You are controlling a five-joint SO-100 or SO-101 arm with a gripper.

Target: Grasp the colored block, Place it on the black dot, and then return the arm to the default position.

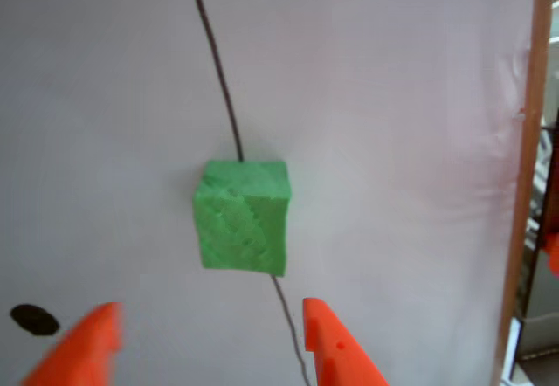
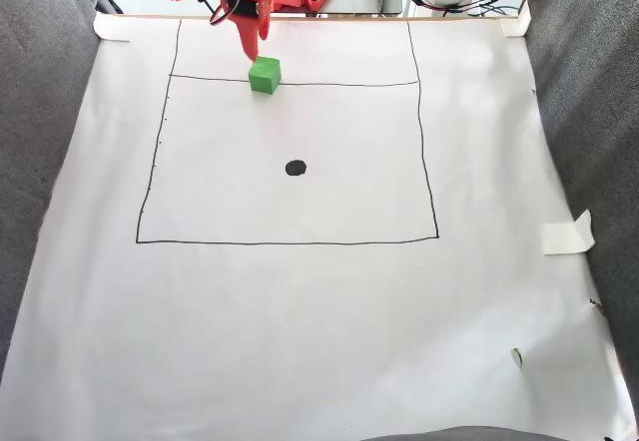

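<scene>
Other view, left to right, all placed against the colored block [image 1: 242,217]. The black dot [image 1: 34,320] sits well left of the block and lower in frame, near the left edge. Next, the left orange finger [image 1: 83,351], below-left of the block, slightly blurred. Gripper [image 1: 210,325] spread open, nothing between the fingers, no contact with the block. The block rests on the white sheet [image 1: 393,141] straight ahead of the gap, about centred between the two tips, maybe a touch toward the right one. A thin drawn line [image 1: 214,54] runs under the block, emerging above and below it. Right finger below-right of the block. Wooden edge strip [image 1: 528,168] far right of the block.

Block looks roughly cubic, no real long axis; one corner edge faces the camera, so it looks slightly rotated against the finger line. Gap looks wider than the block.

Fixed view: gripper [image 2: 258,42] just above-left of the block [image 2: 265,75]; block sits on the top line of the drawn square; dot [image 2: 296,168] well below it, slightly right.

Judgement: reach stage, grasp not yet made. Coming move is straight forward onto the block, then close.
</scene>
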